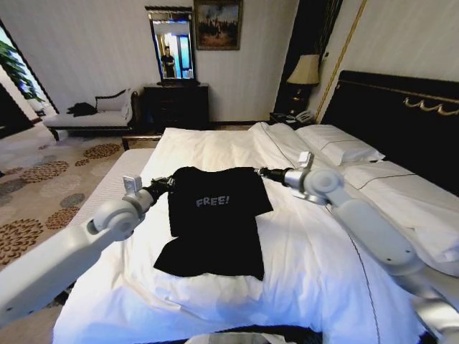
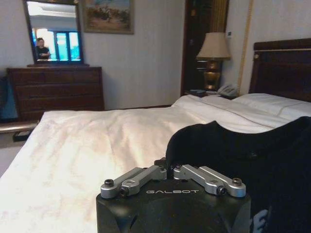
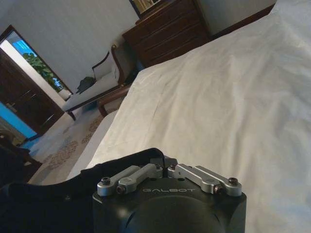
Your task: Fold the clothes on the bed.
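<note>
1. The soft black short-sleeved T-shirt (image 1: 214, 218) with white "FREE!" lettering is lying mid-bed on the large white-sheeted bed (image 1: 315, 272), its upper part held up by the shoulders.
2. The left gripper (image 1: 163, 186) and right gripper (image 1: 262, 172) are both pinching the T-shirt's raised far corners, fingers clamped together on fabric.
3. Uneven pulling is risking a skewed fold.
4. A thin pinch slipping would be dropping one corner.

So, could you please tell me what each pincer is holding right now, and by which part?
Both are shut on the black T-shirt: the left pincer at its left shoulder corner, the right pincer at its right shoulder corner, over the bed.
</note>
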